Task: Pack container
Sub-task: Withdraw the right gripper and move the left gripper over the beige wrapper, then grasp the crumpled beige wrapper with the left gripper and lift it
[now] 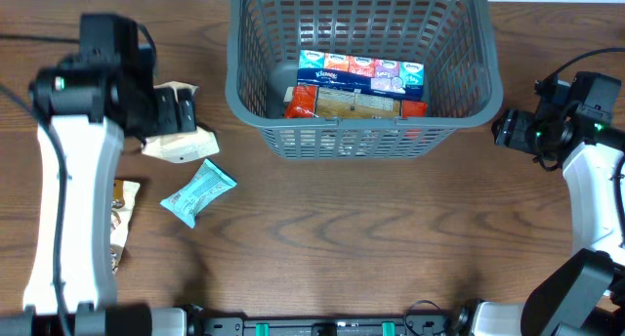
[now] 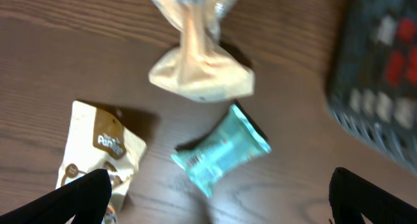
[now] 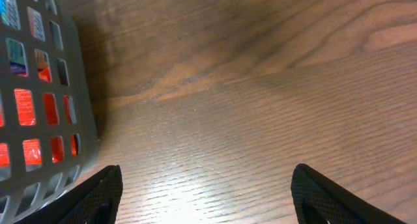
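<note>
Your left fingers (image 2: 78,198) are spread wide and empty over the counter (image 2: 78,68), near the teal packet (image 2: 221,152). Your right fingers (image 3: 345,198) gape empty just right of the basket (image 3: 39,120).

Soft, even light is falling on the table (image 1: 391,229) from above, and the overhead view is looking sharp. The left wrist view is looking smeary — the container (image 2: 384,74) at its right is blurring most. In the right wrist view, the near part of the table is shining bright.
</note>
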Controlling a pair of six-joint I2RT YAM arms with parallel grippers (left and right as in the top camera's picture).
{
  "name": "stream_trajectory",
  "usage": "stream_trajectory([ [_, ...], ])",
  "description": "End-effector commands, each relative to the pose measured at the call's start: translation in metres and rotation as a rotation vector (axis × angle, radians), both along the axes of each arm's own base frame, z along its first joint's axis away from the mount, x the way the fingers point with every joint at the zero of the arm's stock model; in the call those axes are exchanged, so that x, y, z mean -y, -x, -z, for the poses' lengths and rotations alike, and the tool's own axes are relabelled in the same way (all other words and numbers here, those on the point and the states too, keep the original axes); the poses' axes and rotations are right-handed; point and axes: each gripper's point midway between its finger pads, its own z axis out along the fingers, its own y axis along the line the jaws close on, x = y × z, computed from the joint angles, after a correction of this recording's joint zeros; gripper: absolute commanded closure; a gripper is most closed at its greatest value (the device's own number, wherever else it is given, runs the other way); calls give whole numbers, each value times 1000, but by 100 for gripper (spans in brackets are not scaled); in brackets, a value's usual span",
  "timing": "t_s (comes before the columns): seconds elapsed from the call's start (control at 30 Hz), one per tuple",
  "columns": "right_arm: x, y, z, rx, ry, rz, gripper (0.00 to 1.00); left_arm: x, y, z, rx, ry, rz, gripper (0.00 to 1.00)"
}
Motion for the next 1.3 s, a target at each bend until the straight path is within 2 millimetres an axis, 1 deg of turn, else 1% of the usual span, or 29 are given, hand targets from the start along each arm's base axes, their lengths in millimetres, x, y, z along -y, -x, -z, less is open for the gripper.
stream_trajectory([
  [0.0, -3, 0, -2, 11, -12, -17, 25, -23, -15, 10, -28, 3, -67, 1],
  [0.07, -3, 0, -2, 10, -12, -19, 26, -32, -21, 17, -36, 4, -90, 1],
  [0.13, -4, 0, -2, 12, -17, -24, 26, -38, -28, 20, -25, 3, -104, 1],
  [0.23, -9, -1, -3, 21, -30, -51, 26, -41, -40, 20, 14, -14, -72, 1],
  [0.33, -9, -1, -3, 21, -30, -52, 26, -46, -58, 16, 83, -30, -62, 1],
  [0.43, -9, -1, -3, 19, -31, -52, 27, -51, -72, 21, 111, -34, -70, 1],
  [0.5, -9, -1, -3, 18, -31, -52, 27, -54, -78, 32, 94, -31, -75, 1],
  [0.7, -9, -1, -3, 18, -27, -59, 27, -55, -86, 77, -11, -19, -73, 1],
  [0.93, -9, -1, -3, 18, -27, -59, 27, -58, -103, 121, -64, -11, -73, 1],
  [1.1, -9, -1, -3, 17, -28, -59, 28, -57, -107, 154, -121, 2, -82, 1],
  [1.27, -11, -1, -3, 20, -38, -70, 31, -57, -111, 178, -149, 9, -93, 1],
])
